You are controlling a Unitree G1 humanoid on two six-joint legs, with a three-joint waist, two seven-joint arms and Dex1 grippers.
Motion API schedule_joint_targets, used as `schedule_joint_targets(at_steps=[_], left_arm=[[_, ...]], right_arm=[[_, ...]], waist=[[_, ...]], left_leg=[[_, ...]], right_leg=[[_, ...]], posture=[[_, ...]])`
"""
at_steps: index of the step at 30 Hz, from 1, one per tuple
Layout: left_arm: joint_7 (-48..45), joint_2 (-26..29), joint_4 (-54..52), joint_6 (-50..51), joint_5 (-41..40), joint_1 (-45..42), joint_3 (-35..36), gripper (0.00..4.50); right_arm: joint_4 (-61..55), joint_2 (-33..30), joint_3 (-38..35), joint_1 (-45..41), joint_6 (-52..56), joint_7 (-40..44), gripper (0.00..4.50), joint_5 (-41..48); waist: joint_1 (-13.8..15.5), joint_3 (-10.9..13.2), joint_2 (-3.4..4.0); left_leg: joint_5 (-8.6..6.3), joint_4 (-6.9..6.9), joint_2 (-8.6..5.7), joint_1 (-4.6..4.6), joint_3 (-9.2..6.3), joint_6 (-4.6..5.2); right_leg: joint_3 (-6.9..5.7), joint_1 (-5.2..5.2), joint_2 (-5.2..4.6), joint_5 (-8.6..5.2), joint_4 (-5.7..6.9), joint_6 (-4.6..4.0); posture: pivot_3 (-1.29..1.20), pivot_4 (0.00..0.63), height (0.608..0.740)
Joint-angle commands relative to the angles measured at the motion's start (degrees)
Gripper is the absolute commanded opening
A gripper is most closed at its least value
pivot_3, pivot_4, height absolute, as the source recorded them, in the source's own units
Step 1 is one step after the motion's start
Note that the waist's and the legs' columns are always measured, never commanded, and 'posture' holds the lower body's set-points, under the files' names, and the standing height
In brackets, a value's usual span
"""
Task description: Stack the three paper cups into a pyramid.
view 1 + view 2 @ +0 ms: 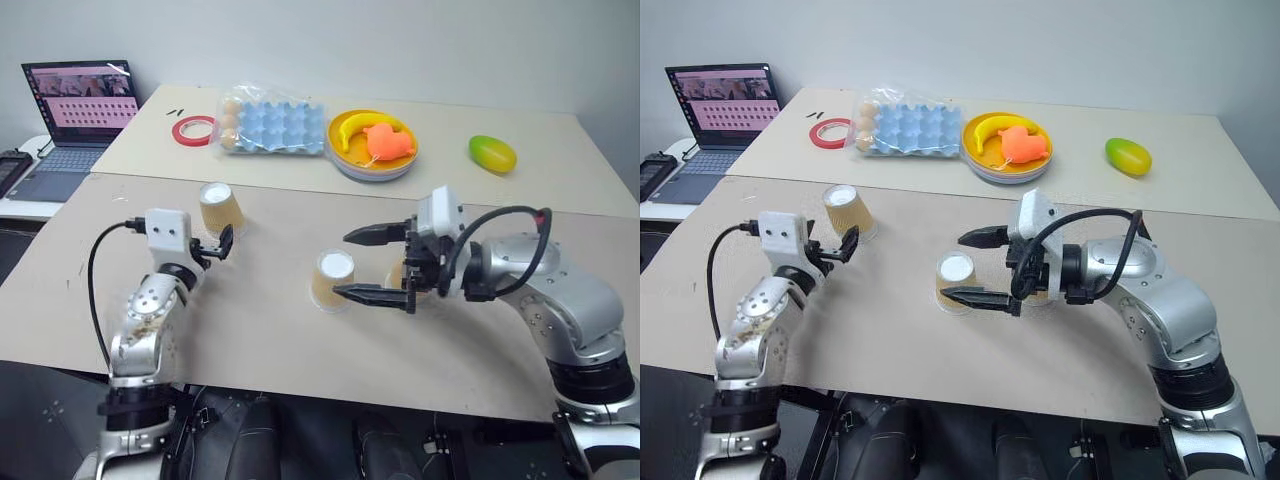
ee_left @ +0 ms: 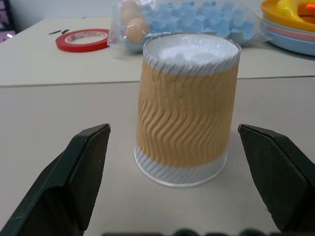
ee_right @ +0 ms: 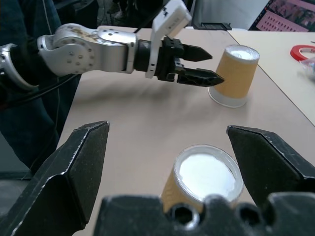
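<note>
Right wrist view: middle cup (image 3: 204, 178) sits below the wide-open, empty right gripper (image 3: 172, 172).

three ribbed tan paper cups (image 1: 221, 209) (image 1: 332, 280) (image 1: 396, 270) stand upside down, apart.

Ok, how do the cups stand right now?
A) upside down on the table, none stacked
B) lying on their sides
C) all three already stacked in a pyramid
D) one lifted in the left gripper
A: the cup by the left gripper and the middle cup sit white base up on the table, apart; a third shows partly behind the right gripper.
</note>
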Motion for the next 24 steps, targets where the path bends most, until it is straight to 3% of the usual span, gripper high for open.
schedule_joint_targets(at_steps=[1, 13, 24], left_arm=[[-3.16, 0.91, 3.66, -1.50, -1.53, -6.47, -0.21, 4.45], [-5.65, 0.66, 20.52, -5.02, 1.72, -17.88, -3.44, 4.45], [-5.97, 1.06, 20.17, -6.01, 2.29, -16.53, -2.91, 4.45]], right_arm=[[-3.17, -1.17, -2.01, -1.38, 0.58, -1.26, 4.50, 0.93], [-4.71, -1.16, -3.12, -2.65, 1.18, -2.80, 4.50, 2.68], [-4.59, -1.48, -2.59, -2.27, 1.10, -3.82, 4.50, 3.23]], waist=[[0.29, 0.01, 0.00], [-0.31, 0.01, 0.00], [-0.91, 0.01, 0.00]], left_leg=[[0.00, 0.00, -0.01, 0.01, 0.00, 0.00], [0.03, -0.04, 0.00, -0.01, -0.05, -0.02], [0.03, -0.04, -0.01, -0.01, -0.08, -0.02]], right_leg=[[-0.01, 0.01, -0.01, 0.00, 0.01, 0.00], [-0.06, 0.01, 0.01, 0.00, -0.03, 0.01], [-0.09, 0.03, 0.00, 0.00, -0.03, 0.01]], posture=[[0.00, 0.150, 0.645], [0.00, 0.150, 0.645], [0.00, 0.150, 0.645]])
